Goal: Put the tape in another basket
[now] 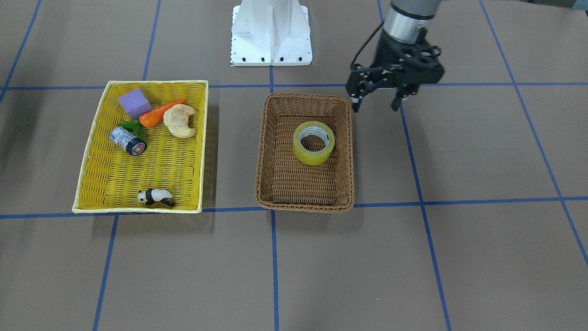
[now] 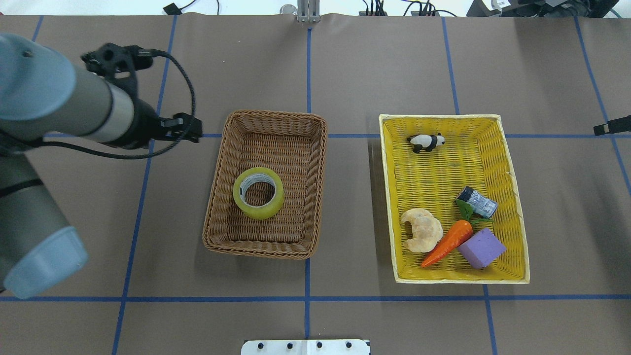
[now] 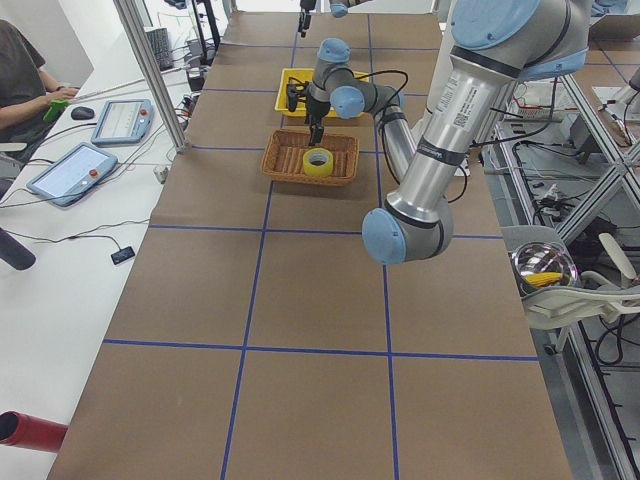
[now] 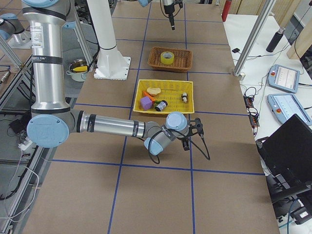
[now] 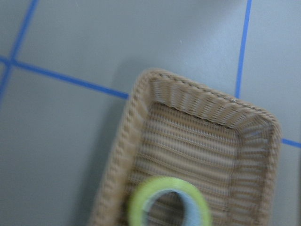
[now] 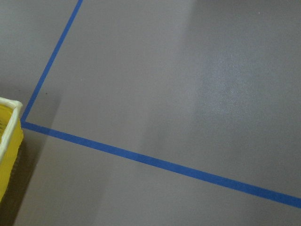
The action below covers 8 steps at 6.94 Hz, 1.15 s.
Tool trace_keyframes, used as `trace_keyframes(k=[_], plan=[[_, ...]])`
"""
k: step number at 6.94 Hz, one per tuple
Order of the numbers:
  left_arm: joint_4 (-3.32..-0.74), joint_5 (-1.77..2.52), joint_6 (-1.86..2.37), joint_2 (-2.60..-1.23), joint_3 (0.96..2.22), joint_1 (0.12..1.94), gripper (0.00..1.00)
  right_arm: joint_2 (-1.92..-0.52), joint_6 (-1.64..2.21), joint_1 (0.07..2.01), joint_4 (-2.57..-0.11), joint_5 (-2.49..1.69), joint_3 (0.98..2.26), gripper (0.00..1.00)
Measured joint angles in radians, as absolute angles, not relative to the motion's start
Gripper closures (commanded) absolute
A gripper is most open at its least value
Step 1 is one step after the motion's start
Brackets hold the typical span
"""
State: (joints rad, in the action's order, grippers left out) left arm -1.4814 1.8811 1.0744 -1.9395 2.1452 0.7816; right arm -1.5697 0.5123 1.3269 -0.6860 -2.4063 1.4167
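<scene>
The tape [image 1: 313,142], a yellow ring with a grey-white core, lies flat in the brown wicker basket [image 1: 305,206]. It also shows in the overhead view [image 2: 258,192] and in the left wrist view [image 5: 169,202]. My left gripper [image 1: 375,105] hangs open and empty above the table, just outside the basket's edge on my left side [image 2: 190,129]. My right gripper [image 4: 184,137] is low over the table to the right of the yellow tray. It is open.
A yellow woven tray [image 2: 458,280] on my right holds a purple block [image 2: 481,248], a carrot [image 2: 447,241], a croissant [image 2: 421,230], a silver cylinder [image 2: 476,202] and a panda figure [image 2: 426,142]. The robot's white base [image 1: 271,32] stands at the table edge.
</scene>
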Motion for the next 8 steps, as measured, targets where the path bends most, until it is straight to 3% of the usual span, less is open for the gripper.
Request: trace_keyframes(k=[1,3,8], plan=[[-1.475,1.941,0.838,-1.860,2.149,0.896,0.02,-1.565,0.512,1.331,-0.713,-2.407,1.421,0.00],[-1.472,2.062,0.366,-1.767,2.035,1.136,0.02,-1.538,0.477,1.340,-0.800,-2.404,1.434,0.00],[-1.486,2.227,-0.176,-1.768,1.609,1.425,0.02,-1.499,-0.083,1.425,-1.277,-2.293,1.473,0.00]])
